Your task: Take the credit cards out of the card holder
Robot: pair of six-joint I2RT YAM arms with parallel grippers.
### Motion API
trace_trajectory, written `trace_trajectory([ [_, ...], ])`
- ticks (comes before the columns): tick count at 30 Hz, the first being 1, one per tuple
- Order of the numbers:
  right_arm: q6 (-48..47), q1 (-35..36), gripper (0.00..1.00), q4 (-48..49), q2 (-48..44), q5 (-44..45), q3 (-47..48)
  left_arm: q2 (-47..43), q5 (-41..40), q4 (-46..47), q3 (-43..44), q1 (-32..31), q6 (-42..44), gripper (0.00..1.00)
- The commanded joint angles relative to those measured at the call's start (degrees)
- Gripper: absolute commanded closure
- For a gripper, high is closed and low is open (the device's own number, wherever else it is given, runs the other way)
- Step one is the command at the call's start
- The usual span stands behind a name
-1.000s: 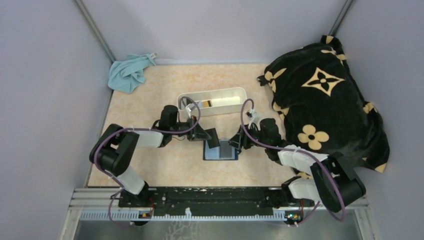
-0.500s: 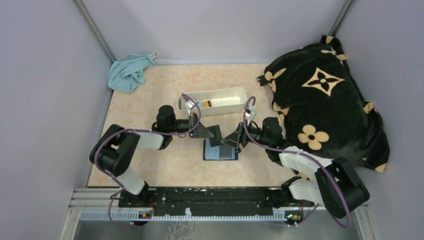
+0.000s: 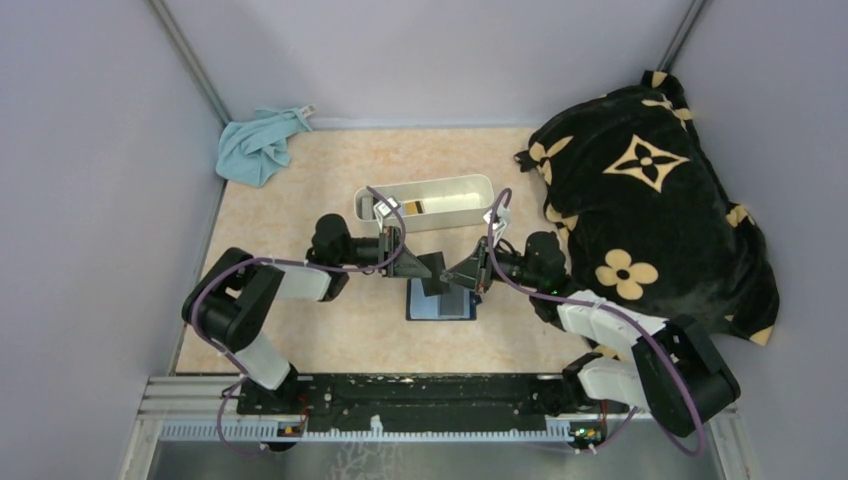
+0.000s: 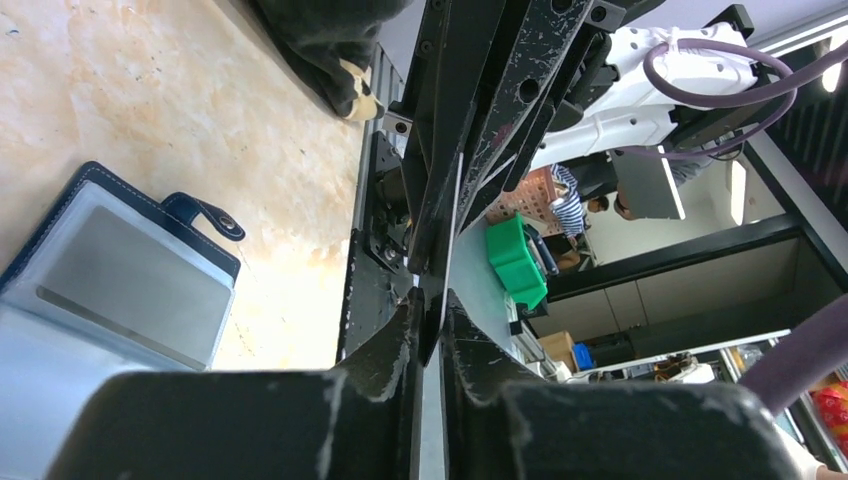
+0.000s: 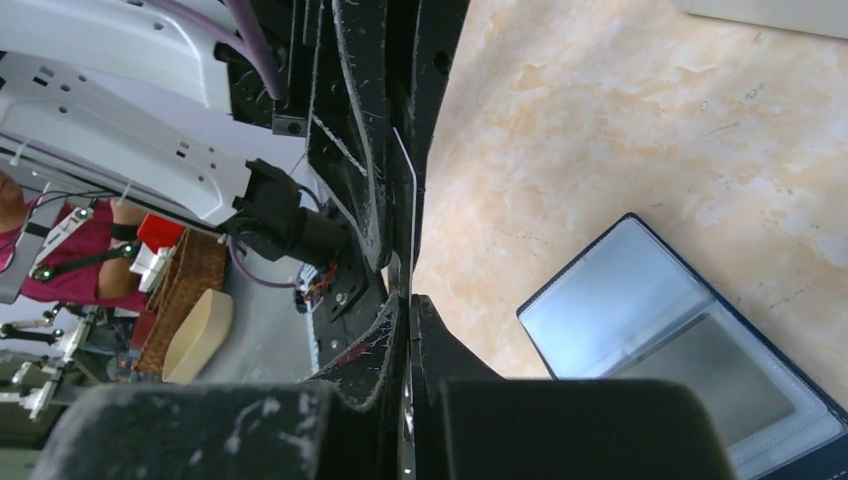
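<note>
Where the top view shows both arms meeting nose to nose, a dark card (image 3: 433, 268) hangs between the left pincer (image 3: 420, 266) and right pincer (image 3: 453, 272). It sits just above the open holder (image 3: 440, 305), which lies flat on the tabletop (image 3: 300, 200). The card's long axis runs front to back, across the line from one pincer to the other, while the holder's runs left to right. If both arms pull while both clamp, the card could bend or snap free.

From the left wrist, the card (image 4: 452, 220) is edge-on, a thin pale line pointing straight away. The left fingers (image 4: 395, 340) flank its near edge closely, but I cannot tell whether they pinch it. Below, the holder (image 4: 40, 340) keeps a grey card (image 4: 130, 275) in a clear pocket.

From the right wrist, the right pincer (image 5: 408, 300) is clenched on the card's (image 5: 408, 210) other edge. A grip that short could let the card pivot and drop onto the holder (image 5: 600, 300) once it carries the card alone.
</note>
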Motion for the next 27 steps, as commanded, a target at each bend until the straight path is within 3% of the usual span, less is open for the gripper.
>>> trace_trajectory([
  [1,0.34,0.37,1.00,3.81,-1.22,0.71,2.23,1.52,1.09,9.79,-1.10,-0.37,-4.44,0.83],
  [8,2.70,0.37,1.00,6.55,-2.58,3.29,1.15,3.73,-2.30,21.74,-3.51,-0.33,-10.85,0.77],
  [13,3.94,0.37,1.00,8.27,-1.88,2.74,1.20,4.90,-2.43,25.17,-3.71,-0.39,-12.84,0.74],
  [19,4.05,0.37,1.00,8.24,-1.82,2.46,0.84,4.81,-3.75,25.83,-4.23,-0.31,-12.45,0.83],
  [23,4.02,0.37,1.00,7.92,-2.19,2.42,0.14,4.36,-4.72,25.07,-4.07,-0.25,-11.33,1.00],
  [27,3.52,0.37,1.00,6.86,-2.81,2.76,-0.32,4.28,-5.20,25.14,-3.73,-0.03,-11.25,1.00],
])
